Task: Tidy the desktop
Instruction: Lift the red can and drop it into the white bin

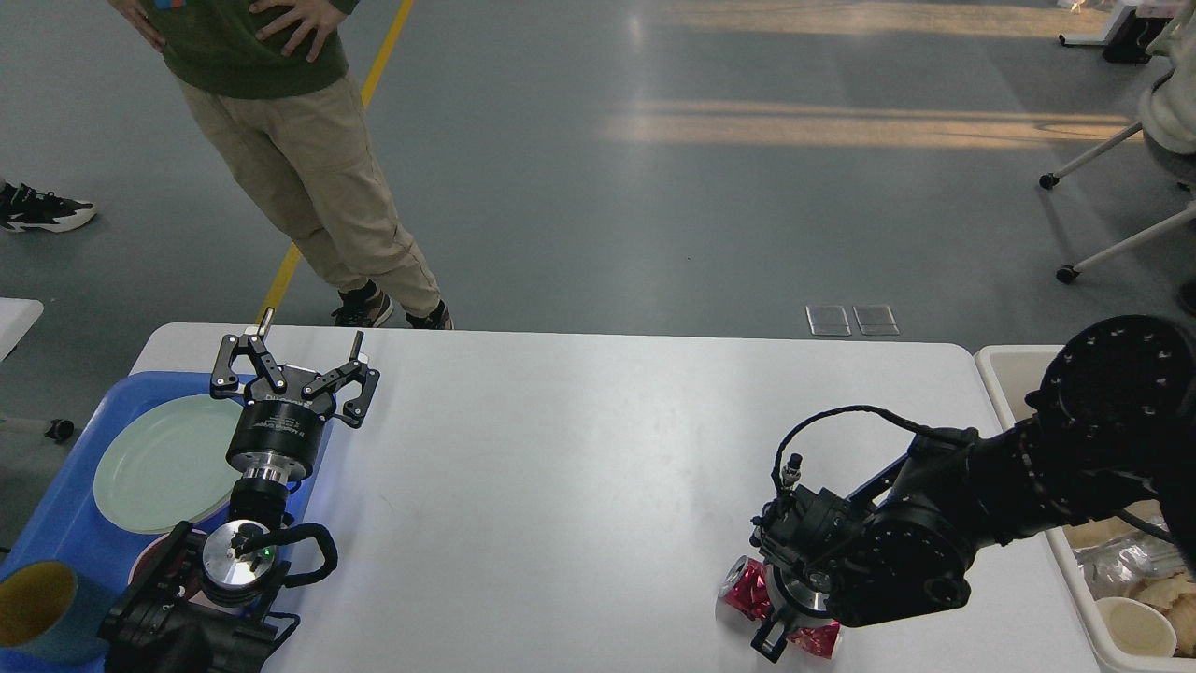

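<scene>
Seemingly near done, the large white rectangular desk (579,467) filling the frame's lower middle carries only a crinkled red drink can (753,594) at lower right, under the right gripper (780,608), whose grip I cannot tell, while the left gripper (308,350) hangs spread at left.

The white desk (579,467) is filling the lower half of the frame, its rounded far corners showing at left and right. A blue tray (56,523) is sitting at its lower left edge. A crumpled red shiny drink can (747,594) is lying at the lower right, partly hidden.
</scene>
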